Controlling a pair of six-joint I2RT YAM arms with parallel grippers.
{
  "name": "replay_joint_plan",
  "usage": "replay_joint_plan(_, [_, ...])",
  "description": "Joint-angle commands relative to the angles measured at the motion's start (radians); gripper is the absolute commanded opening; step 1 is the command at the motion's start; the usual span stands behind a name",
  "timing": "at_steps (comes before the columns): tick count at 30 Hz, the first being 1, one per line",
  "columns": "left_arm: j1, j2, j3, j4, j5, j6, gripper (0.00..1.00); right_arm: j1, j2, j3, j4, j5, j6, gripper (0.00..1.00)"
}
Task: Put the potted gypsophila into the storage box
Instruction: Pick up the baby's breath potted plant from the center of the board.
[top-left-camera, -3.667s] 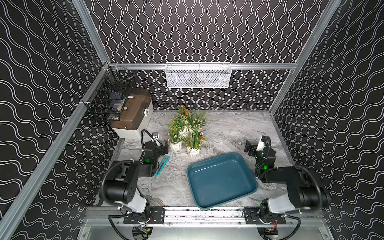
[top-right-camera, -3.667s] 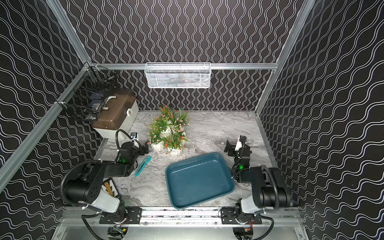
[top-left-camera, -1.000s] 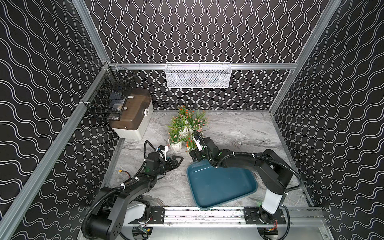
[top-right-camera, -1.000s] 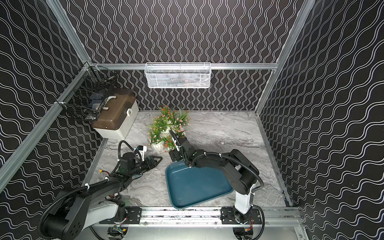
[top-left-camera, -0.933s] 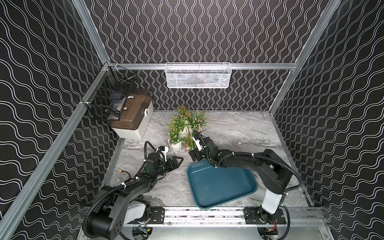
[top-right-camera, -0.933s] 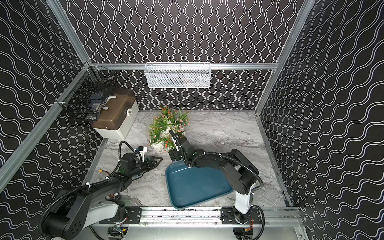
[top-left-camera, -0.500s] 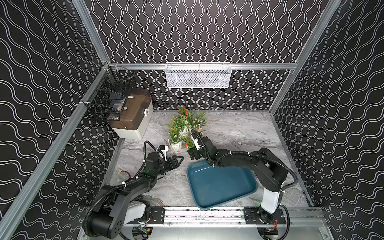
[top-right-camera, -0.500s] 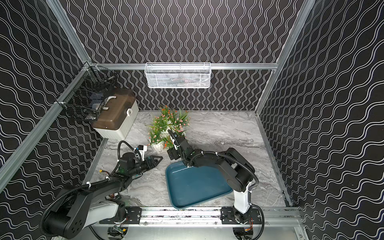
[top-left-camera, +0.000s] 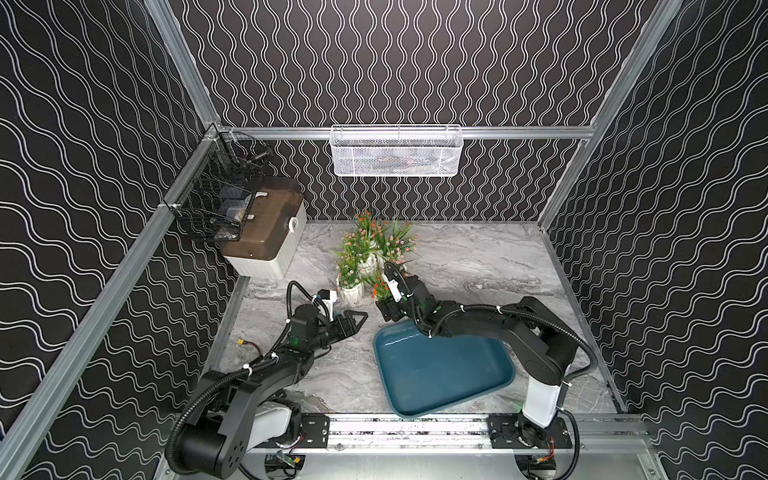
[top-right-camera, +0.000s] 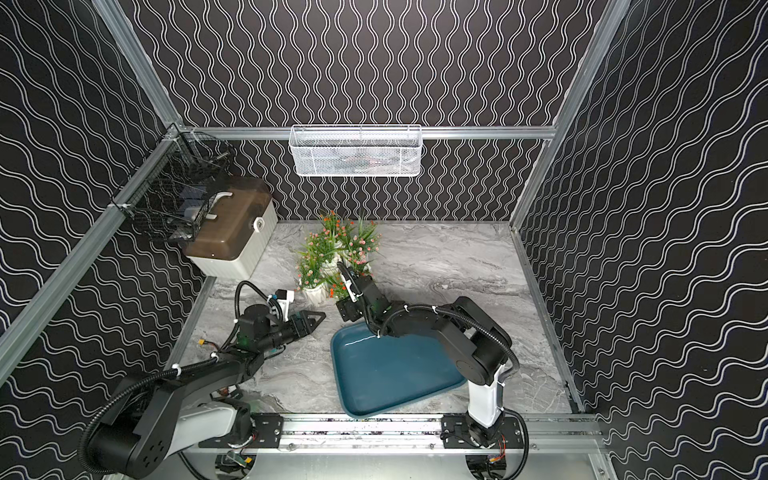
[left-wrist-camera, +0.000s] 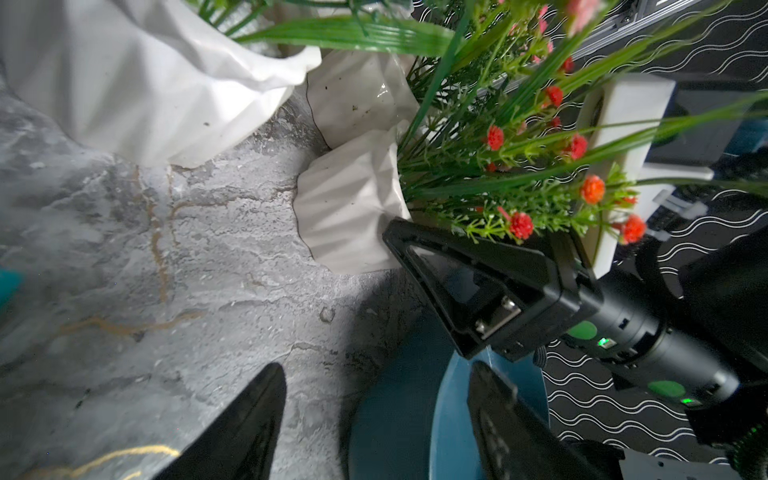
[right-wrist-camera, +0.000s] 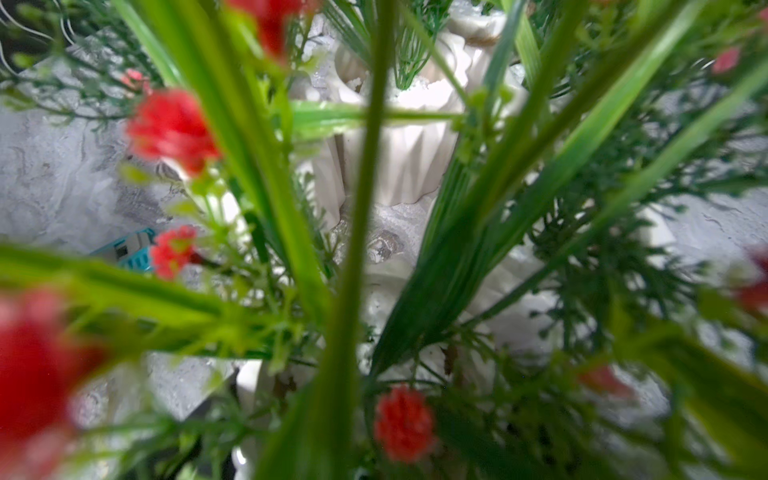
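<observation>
Potted gypsophila (top-left-camera: 371, 261) cluster in white ribbed pots, green spikes, red-pink blooms; left claw (top-left-camera: 360, 319) parted empty, right claw (top-left-camera: 382, 307) unclear.

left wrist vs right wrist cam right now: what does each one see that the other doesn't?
Left wrist only: the left pincer, open and empty; the right pincer with one finger beside a gypsophila pot; the right wrist's white camera mount.
Both: a small teal object, too blurred to identify.
Both: white ribbed pots, green leaves, red flowers and the marble tabletop, blurrier in the right wrist view.
</observation>
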Motion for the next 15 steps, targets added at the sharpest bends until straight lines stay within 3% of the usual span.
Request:
replay_joint_plan(1, [0.004,-0.003,0.008,0.015,0.010,0.011,0.73,0.001,-0.031,-0.010,0.106,0.000,-0.034,0.70])
replay_joint_plan(15, [0.004,0.007,0.008,0.022,0.011,0.010,0.72,0.004,-0.215,-0.071,0.167,-0.020,-0.048,0.68])
